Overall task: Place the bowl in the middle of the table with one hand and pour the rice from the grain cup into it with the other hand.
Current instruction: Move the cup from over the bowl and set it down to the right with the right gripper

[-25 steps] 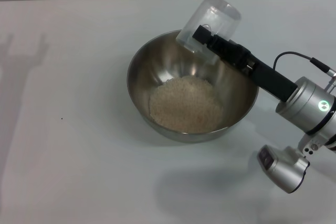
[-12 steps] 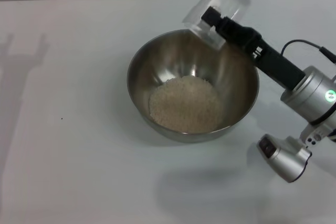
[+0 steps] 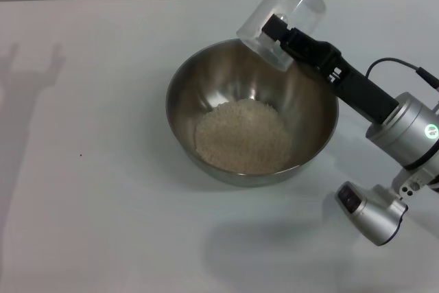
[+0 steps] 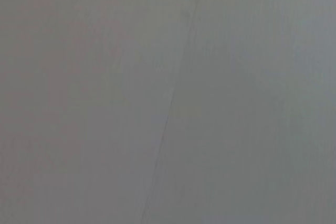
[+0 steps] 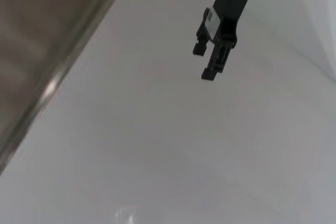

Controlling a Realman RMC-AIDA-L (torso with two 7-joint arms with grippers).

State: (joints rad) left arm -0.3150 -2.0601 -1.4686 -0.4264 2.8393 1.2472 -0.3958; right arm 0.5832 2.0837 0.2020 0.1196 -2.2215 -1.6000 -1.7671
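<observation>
Over bowl (image 3: 317,125) rim, right pincer (image 3: 274,29) tilting grain cup (image 3: 282,22)

The bowl (image 3: 252,114) sits on the table (image 3: 103,169), near its middle, with the rice (image 3: 241,135) heaped in its bottom. My right hand (image 3: 274,27) reaches in from the right and holds the cup (image 3: 281,24) tilted above the bowl's far right rim. My left hand (image 5: 211,62) hangs above the table, well apart from the bowl, with a gap between its fingers.
</observation>
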